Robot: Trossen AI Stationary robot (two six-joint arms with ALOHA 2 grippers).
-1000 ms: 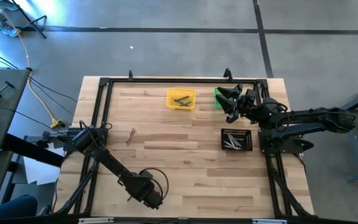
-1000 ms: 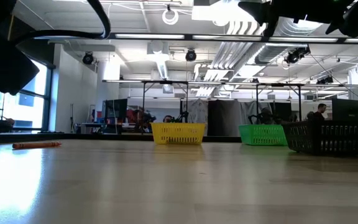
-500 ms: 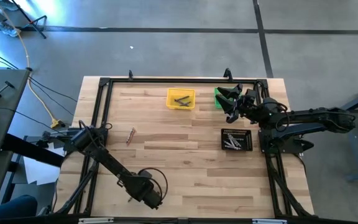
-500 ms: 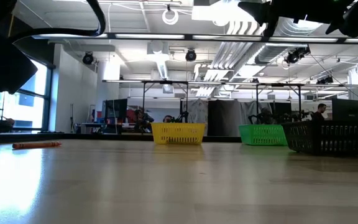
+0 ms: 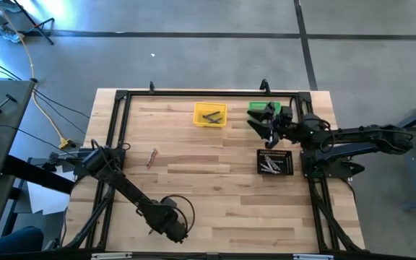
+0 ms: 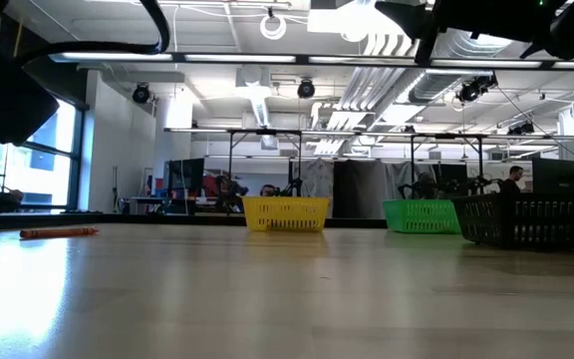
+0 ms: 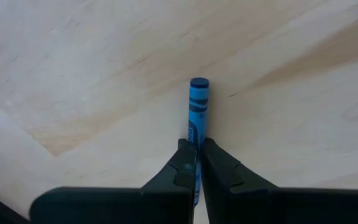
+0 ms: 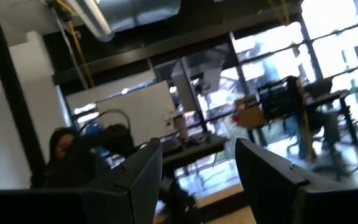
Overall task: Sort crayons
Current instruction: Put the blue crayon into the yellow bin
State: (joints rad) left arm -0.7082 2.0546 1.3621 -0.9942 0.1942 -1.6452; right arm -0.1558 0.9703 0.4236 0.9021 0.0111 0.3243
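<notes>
Gripping a blue crayon point(image 7: 198, 106), the left end effector point(image 7: 197, 163) hides its lower half.

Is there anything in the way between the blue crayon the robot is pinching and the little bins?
Nothing visible. The left gripper is shut on the blue crayon near the table's front edge. Bare wood lies between it and the yellow bin and green bin. The orange crayon lies off to one side.

Pale wood table point(image 5: 215, 180), smooth; paper-wrapped crayon point(image 7: 198, 109).
</notes>
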